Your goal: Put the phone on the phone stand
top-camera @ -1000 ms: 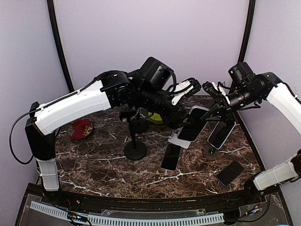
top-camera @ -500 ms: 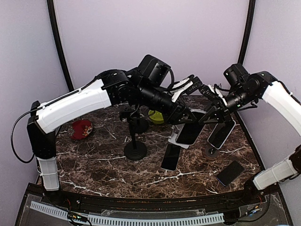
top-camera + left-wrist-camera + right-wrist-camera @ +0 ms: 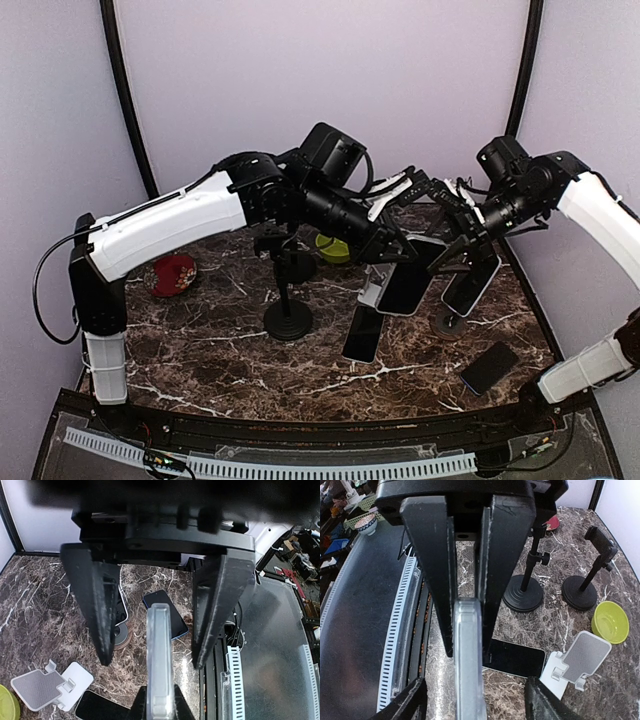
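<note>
A phone [image 3: 404,288] in a clear case hangs in the air between both arms, above the white phone stand [image 3: 371,296]. In both wrist views I see the phone edge-on [image 3: 160,645] [image 3: 468,675]. My left gripper [image 3: 160,691] [image 3: 408,252] is shut on it, its fingers pressed flat on both faces. My right gripper [image 3: 476,682] [image 3: 447,243] is open, its fingers standing wide apart on either side of the phone without touching it. The white stand [image 3: 49,689] [image 3: 578,661] stands on the marble with nothing on it.
Two black pole stands [image 3: 288,318] [image 3: 296,262] stand left of centre. Another phone [image 3: 471,285] leans on a round-based stand [image 3: 445,322]. Two dark phones [image 3: 363,335] [image 3: 488,367] lie flat. A green bowl [image 3: 332,248] and a red object [image 3: 172,275] sit further back.
My left gripper has closed onto the phone, and my right gripper, shut on it a second ago, has opened. The phone has shifted slightly toward the front.
</note>
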Motion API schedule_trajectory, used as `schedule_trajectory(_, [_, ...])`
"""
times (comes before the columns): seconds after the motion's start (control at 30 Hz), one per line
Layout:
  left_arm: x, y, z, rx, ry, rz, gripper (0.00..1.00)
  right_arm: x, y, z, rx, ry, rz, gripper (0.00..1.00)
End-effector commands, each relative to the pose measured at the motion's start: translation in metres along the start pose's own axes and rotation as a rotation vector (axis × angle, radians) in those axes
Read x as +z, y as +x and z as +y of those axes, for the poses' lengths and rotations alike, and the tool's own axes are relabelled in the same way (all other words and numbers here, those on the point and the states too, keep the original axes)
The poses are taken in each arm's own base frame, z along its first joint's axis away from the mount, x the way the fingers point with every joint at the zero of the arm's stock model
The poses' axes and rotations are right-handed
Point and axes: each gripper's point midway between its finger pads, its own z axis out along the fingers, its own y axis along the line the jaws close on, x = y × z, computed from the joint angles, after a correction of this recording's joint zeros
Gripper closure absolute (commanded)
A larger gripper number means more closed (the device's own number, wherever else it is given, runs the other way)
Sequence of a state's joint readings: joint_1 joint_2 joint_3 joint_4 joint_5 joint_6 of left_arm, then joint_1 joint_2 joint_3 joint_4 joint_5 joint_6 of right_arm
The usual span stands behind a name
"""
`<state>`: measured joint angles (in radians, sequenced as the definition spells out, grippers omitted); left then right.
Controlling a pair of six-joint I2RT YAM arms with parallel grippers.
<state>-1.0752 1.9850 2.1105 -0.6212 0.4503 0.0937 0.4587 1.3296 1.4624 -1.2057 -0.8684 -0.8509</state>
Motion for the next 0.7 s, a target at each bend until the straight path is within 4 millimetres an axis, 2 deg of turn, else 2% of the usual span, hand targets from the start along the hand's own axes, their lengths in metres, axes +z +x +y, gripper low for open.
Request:
schedule_trajectory(0.0, [-0.003, -0.011, 0.001, -0.012, 0.02, -0.043, 1.0, -0.022, -0.016, -0.001, -0.055, 0.052, -0.075, 0.28])
schedule_trajectory(0.13, [-0.001, -0.014, 0.013, -0.02, -0.041, -0.059, 1.0, -0.049, -0.009, -0.038, 0.025, 0.234, -0.158, 0.16])
schedule_trajectory(0.27, [0.002, -0.022, 0.046, -0.054, -0.201, -0.122, 1.0, -0.072, 0.013, -0.084, 0.178, 0.421, -0.223, 0.03])
schedule_trajectory(0.33, [0.003, -0.026, 0.065, -0.076, -0.291, -0.163, 1.0, -0.083, 0.027, -0.103, 0.251, 0.484, -0.272, 0.01])
schedule_trajectory(0.5, [0.005, -0.035, 0.102, -0.102, -0.462, -0.263, 1.0, -0.093, 0.055, -0.125, 0.335, 0.567, -0.34, 0.0])
schedule_trajectory(0.67, [0.002, -0.039, 0.131, -0.159, -0.58, -0.357, 1.0, -0.089, 0.076, -0.13, 0.345, 0.621, -0.307, 0.0])
